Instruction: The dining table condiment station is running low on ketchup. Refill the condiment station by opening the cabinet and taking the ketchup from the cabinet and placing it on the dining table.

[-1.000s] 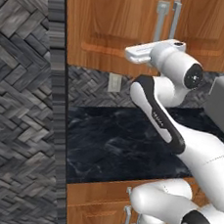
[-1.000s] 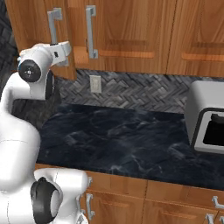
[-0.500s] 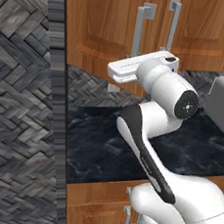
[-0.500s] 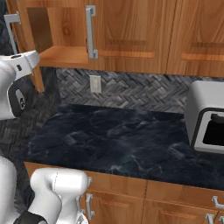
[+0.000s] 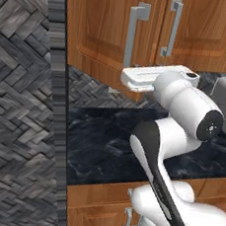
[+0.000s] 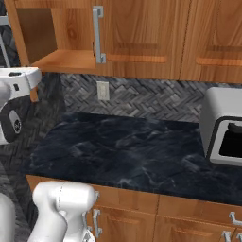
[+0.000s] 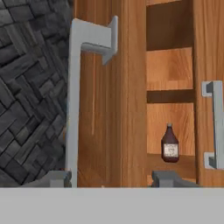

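The ketchup (image 7: 169, 144), a small dark bottle with a faint label, stands upright on the lower shelf inside the cabinet (image 6: 61, 59). The cabinet's left door (image 5: 102, 29) is swung out, and its right door (image 6: 137, 38) stays closed. In the hand view my gripper (image 7: 111, 179) is open, and the left door's silver bar handle (image 7: 73, 109) rises between the fingertips, close to the left one. My white hand (image 5: 141, 78) hovers just below that handle (image 5: 135, 33). The dining table is out of view.
A black marble counter (image 6: 132, 151) runs below the cabinet, with a silver toaster oven (image 6: 224, 132) at its right end. A dark herringbone wall (image 5: 22, 99) stands close on the left. A wall outlet (image 6: 102, 90) sits on the backsplash.
The left cabinet door has swung out, drawn by my hand moving left. My jaws, shut on the handle a moment ago, have spread apart.
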